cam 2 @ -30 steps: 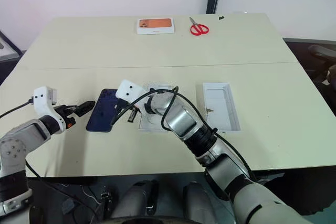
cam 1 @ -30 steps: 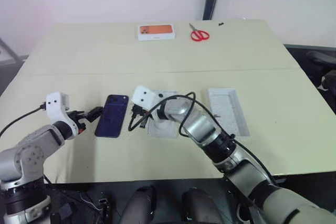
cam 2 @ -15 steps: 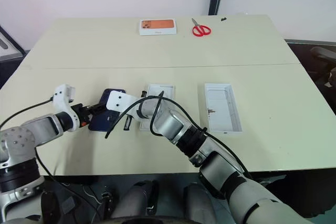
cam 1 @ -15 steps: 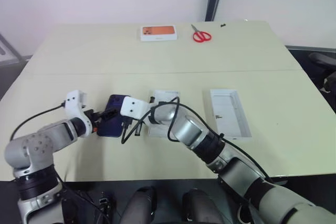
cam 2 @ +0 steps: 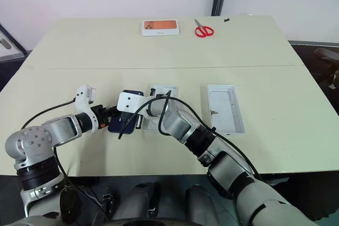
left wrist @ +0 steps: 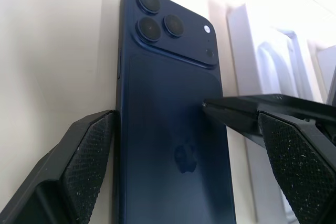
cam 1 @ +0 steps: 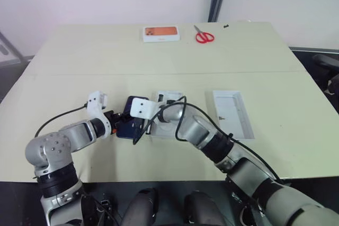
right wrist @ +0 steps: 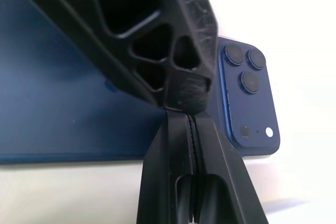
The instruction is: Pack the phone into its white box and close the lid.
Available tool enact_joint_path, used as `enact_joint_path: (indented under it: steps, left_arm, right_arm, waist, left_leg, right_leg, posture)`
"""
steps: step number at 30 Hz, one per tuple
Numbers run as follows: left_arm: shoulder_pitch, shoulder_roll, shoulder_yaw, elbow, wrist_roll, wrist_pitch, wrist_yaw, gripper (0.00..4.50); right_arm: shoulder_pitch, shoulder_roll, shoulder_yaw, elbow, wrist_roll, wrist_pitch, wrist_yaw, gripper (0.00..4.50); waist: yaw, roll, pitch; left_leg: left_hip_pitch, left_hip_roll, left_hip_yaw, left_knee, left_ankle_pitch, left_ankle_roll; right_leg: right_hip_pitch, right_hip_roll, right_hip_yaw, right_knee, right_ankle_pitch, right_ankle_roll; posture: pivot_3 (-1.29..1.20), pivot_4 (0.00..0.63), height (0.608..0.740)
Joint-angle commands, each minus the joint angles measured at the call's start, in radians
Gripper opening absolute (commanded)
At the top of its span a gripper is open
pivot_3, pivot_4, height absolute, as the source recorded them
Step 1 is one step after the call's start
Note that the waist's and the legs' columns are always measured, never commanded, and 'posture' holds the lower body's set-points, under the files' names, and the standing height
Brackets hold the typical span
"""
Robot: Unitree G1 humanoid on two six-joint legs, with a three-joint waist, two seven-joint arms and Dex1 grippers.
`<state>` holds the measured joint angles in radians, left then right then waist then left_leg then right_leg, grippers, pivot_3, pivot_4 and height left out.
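Between the black, finely stippled pads (left wrist: 86, 169) of the left gripper (left wrist: 186, 166) a glossy dark navy-blue phone (left wrist: 168, 145) is seen, its lens cluster black with one white dot. Plain matt black is shown by the right gripper (right wrist: 190, 124), pressed on that blue back. Just beyond it a white box (cam 2: 159, 114) is seen, and further to the right a white lid (cam 2: 225, 107). All is set on a pale cream table (cam 1: 159, 56).
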<state>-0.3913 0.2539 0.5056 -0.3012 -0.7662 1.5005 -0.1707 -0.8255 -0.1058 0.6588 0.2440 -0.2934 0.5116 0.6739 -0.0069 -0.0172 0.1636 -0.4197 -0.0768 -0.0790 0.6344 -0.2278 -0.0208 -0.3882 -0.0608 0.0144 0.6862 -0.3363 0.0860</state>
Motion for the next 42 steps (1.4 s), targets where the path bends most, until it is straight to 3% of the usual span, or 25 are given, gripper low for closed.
enact_joint_path:
  steps: [1, 13, 28, 36, 42]
  left_arm:
    - [0.015, -0.031, -0.04, 0.0, -0.02, 0.055, -0.014, 4.5]
    - [0.019, -0.041, -0.023, -0.013, -0.013, 0.058, -0.012, 4.5]
    - [0.029, -0.056, -0.02, -0.03, -0.023, 0.061, -0.02, 4.5]
    - [-0.035, -0.161, 0.11, -0.024, -0.059, 0.111, -0.011, 4.5]
    - [-0.056, -0.177, 0.144, -0.009, -0.062, 0.114, 0.007, 4.5]
  right_arm:
    - [0.007, -0.02, 0.01, -0.035, -0.033, -0.013, 0.01, 0.03]
    - [0.01, -0.135, 0.049, -0.112, -0.123, -0.062, 0.108, 0.03]
    - [0.031, -0.118, 0.071, -0.111, -0.193, -0.122, 0.157, 0.03]
    - [0.046, -0.086, 0.051, -0.089, -0.189, -0.121, 0.152, 0.03]
    - [0.056, -0.089, 0.038, -0.085, -0.193, -0.123, 0.151, 0.03]
  waist:
    - [-0.001, 0.0, 0.0]
    - [-0.003, 0.0, 0.0]
    - [-0.004, 0.0, 0.0]
    - [-0.006, -0.001, 0.0]
    - [-0.009, -0.001, 0.0]
  left_leg:
    - [0.0, 0.0, 0.0, 0.0, 0.0, 0.0]
    - [0.0, 0.0, 0.0, 0.0, 0.0, 0.0]
    - [0.0, 0.0, 0.0, 0.0, 0.0, 0.0]
    - [0.001, 0.0, 0.0, -0.001, 0.0, 0.0]
    - [0.001, 0.0, 0.0, -0.001, 0.0, -0.001]
  right_leg:
    - [0.0, 0.0, 0.0, 0.0, 0.0, 0.0]
    - [0.0, 0.0, 0.0, 0.0, 0.0, 0.0]
    - [0.0, 0.0, 0.0, 0.0, 0.0, 0.0]
    - [0.001, 0.0, 0.0, -0.001, 0.0, 0.0]
    - [0.001, 0.0, 0.0, 0.0, 0.0, 0.0]
  posture:
    - [0.0, 0.15, 0.74]
    - [0.0, 0.15, 0.74]
    - [0.0, 0.15, 0.74]
    - [0.0, 0.15, 0.74]
    - [0.0, 0.15, 0.74]
